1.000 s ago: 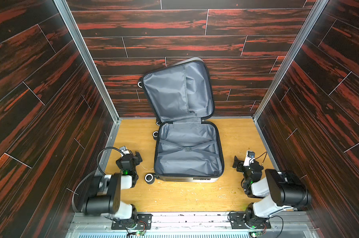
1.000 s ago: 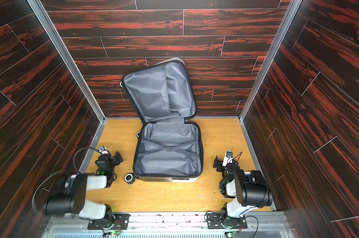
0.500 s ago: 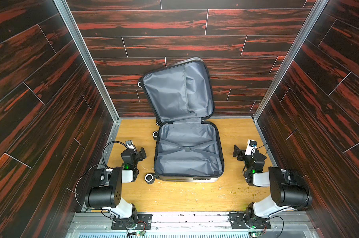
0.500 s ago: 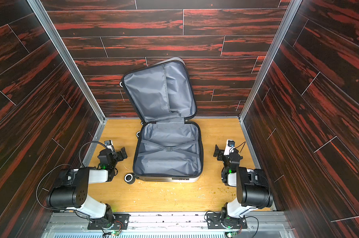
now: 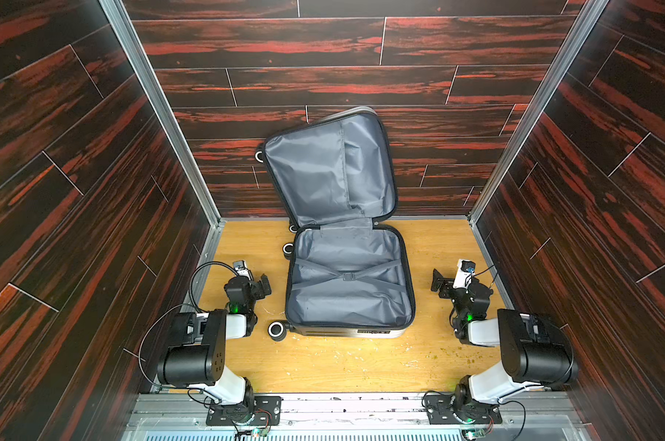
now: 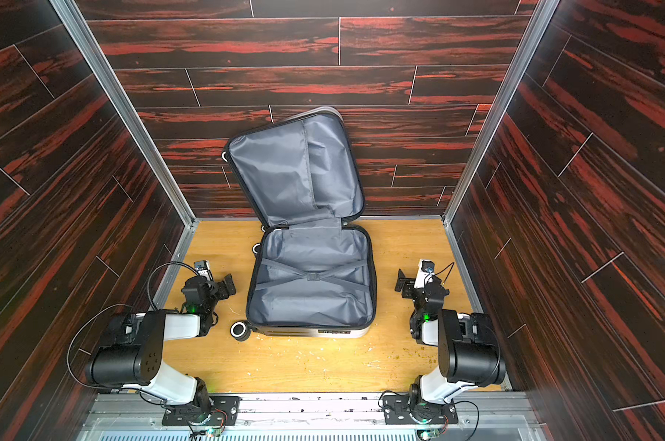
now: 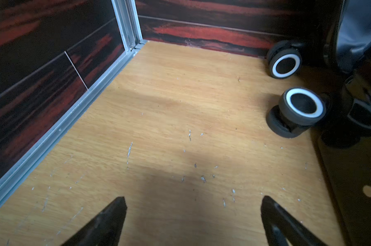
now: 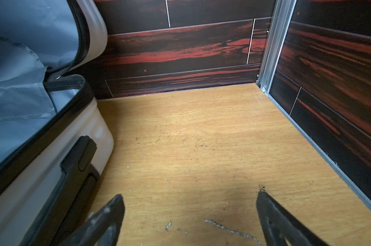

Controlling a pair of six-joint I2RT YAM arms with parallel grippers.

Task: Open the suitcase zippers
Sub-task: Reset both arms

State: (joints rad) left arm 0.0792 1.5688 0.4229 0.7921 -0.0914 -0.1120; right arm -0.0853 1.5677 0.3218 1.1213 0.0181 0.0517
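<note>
Suitcase lining looked grey woven cloth, faint sheen, creased. Shell on right side was smooth glossy white plastic; left side glossy black, mirror-like. Zippers showed dark matt fabric tape. Wheels were matt black, rubbery, with smooth white rings. Table was pale wood grain, matt, scratched, flecked. Walls were dark red-black wood-look panels, slight gloss. Corner posts: bare brushed metal. Right gripper fingers looked matt black, scuffed grey.

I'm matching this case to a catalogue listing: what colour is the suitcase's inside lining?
Plain grey; the suitcase lining shows best in a top view.
</note>
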